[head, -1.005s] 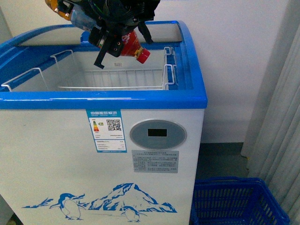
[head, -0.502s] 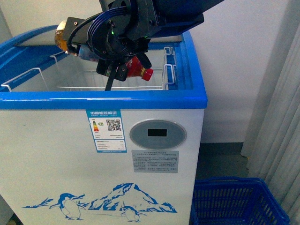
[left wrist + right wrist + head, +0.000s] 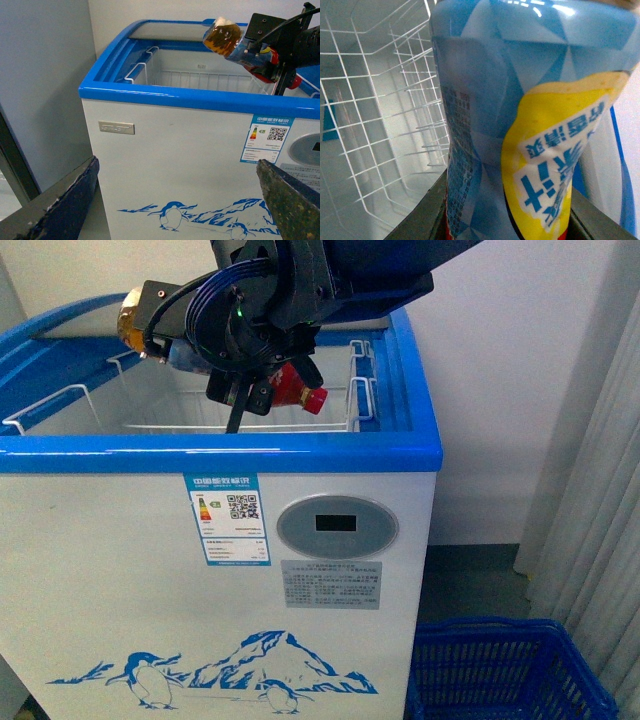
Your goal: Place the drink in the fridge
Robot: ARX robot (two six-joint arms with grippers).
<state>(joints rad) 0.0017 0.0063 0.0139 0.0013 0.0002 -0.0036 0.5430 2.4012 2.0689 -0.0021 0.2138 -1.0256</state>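
The fridge point(image 3: 220, 452) is a white chest with a blue rim and a penguin drawing, and its top is open over a white wire basket point(image 3: 300, 408). My right gripper point(image 3: 250, 390) is shut on the drink bottle point(image 3: 292, 386). It holds the bottle tilted just above the basket, red cap toward the right and amber base point(image 3: 222, 36) toward the left. In the right wrist view the bottle's blue and yellow label point(image 3: 520, 125) fills the picture between the jaws. My left gripper point(image 3: 177, 210) stands open low in front of the fridge's front wall point(image 3: 175, 150), holding nothing.
A blue plastic crate point(image 3: 510, 670) sits on the floor right of the fridge, beside a pale curtain point(image 3: 600, 490). The curved lid point(image 3: 60, 315) is slid to the back. A grey panel point(image 3: 45, 75) stands left of the fridge.
Earlier my right arm came down with the bottle from above the fridge's rim to just over the wire basket. In the last half second it barely moved.
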